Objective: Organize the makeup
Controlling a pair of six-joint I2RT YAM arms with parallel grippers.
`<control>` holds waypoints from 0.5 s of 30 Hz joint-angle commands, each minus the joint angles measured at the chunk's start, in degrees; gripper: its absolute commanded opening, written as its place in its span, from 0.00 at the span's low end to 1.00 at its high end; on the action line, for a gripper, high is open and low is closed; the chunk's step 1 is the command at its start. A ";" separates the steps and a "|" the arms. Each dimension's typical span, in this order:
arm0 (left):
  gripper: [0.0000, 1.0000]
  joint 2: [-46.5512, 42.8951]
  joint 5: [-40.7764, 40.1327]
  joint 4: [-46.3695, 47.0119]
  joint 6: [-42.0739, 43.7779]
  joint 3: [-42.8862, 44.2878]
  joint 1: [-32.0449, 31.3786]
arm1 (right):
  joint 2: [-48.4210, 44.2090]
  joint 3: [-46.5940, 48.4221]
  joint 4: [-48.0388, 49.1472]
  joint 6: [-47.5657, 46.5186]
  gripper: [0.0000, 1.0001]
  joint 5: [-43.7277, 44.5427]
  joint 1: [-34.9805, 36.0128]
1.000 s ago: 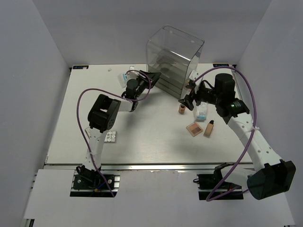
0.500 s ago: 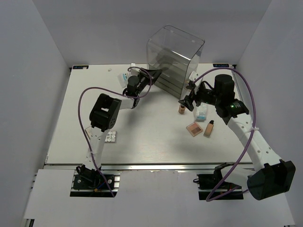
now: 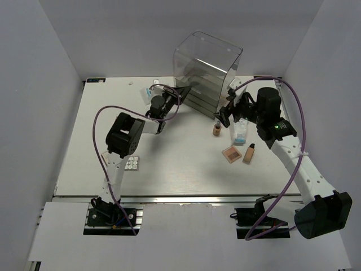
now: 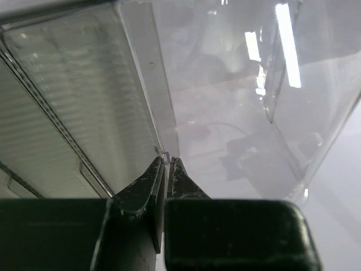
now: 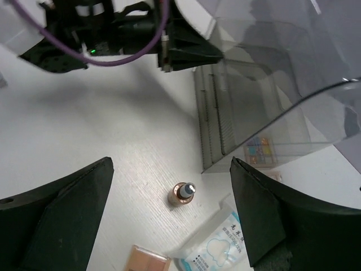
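White table (image 3: 169,164): left end effector (image 4: 168,162) nearly closed, seemingly pinching clear box (image 3: 208,62) edge.

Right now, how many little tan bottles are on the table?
2. One bottle stands near the clear box; a second bottle lies beside the peach palette. Others may be hidden.

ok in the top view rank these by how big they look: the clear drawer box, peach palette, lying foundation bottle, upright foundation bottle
1. clear drawer box, by far the largest
2. peach palette and lying foundation bottle: they look about alike, so no ranking
3. upright foundation bottle, though it is seen nearly end-on from above
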 commanded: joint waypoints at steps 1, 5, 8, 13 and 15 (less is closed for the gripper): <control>0.00 -10.31 -1.68 8.17 0.76 -3.78 0.08 | -1.33 1.06 7.36 11.84 0.89 7.16 -0.75; 0.00 -14.79 -2.82 10.20 0.85 -7.57 -0.01 | -0.02 3.87 7.98 21.68 0.89 8.39 -1.01; 0.00 -17.17 -3.35 10.64 0.85 -9.68 0.16 | 2.36 6.42 6.22 29.60 0.89 11.64 -1.54; 0.00 -19.11 -3.79 11.52 -0.20 -10.48 0.43 | 6.75 10.99 2.98 39.36 0.89 11.82 -5.05; 0.00 -19.99 -3.97 11.35 -0.29 -10.21 0.43 | 9.38 13.45 2.09 44.45 0.88 10.07 -6.72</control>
